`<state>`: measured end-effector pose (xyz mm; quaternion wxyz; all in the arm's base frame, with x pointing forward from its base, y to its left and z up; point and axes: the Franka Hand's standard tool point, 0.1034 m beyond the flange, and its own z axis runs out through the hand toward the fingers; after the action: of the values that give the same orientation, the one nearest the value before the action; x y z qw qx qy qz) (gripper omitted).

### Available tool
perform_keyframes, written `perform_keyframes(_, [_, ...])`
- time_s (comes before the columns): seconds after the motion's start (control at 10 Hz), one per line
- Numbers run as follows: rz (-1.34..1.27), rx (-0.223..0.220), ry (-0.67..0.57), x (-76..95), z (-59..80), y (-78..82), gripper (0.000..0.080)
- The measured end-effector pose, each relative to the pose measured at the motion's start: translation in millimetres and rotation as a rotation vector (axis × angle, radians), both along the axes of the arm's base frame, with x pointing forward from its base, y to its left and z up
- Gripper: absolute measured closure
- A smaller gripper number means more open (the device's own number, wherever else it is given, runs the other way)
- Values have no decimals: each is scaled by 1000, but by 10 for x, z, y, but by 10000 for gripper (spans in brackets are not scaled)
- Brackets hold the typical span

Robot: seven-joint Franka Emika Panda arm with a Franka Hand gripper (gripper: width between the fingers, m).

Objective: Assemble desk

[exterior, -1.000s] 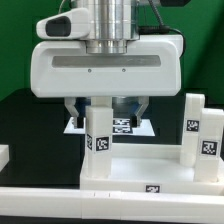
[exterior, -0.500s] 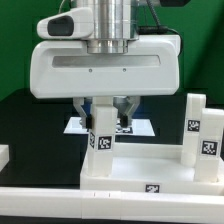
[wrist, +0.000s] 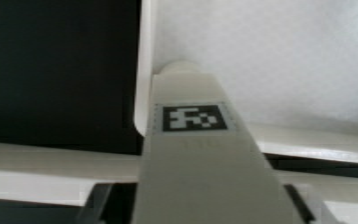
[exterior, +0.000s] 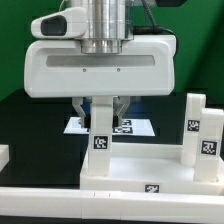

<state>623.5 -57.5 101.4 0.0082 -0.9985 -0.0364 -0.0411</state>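
The white desk tabletop (exterior: 150, 172) lies near the front, rim up. A square white leg (exterior: 100, 138) with a marker tag stands upright at its corner on the exterior view's left. My gripper (exterior: 100, 108) hangs straight above, fingers pressed on both sides of the leg's top, so it is shut on the leg. In the wrist view the leg (wrist: 201, 150) runs up the middle with its tag showing, dark fingers (wrist: 108, 205) flank it, and the tabletop (wrist: 282, 60) lies beyond. Two more legs (exterior: 205, 140) stand upright at the exterior view's right end.
The marker board (exterior: 137, 127) lies flat on the black table behind the tabletop. A long white bar (exterior: 60, 203) runs across the front. A small white part (exterior: 3, 155) shows at the exterior view's left edge.
The fingers have drawn in from either side onto the leg's top. The gripper body has shifted slightly toward the exterior view's left. The leg still stands upright.
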Motion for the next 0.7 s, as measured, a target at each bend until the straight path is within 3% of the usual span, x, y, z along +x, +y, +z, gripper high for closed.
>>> perform_keyframes(0.7, [-761, 69, 17, -20, -12, -42, 509])
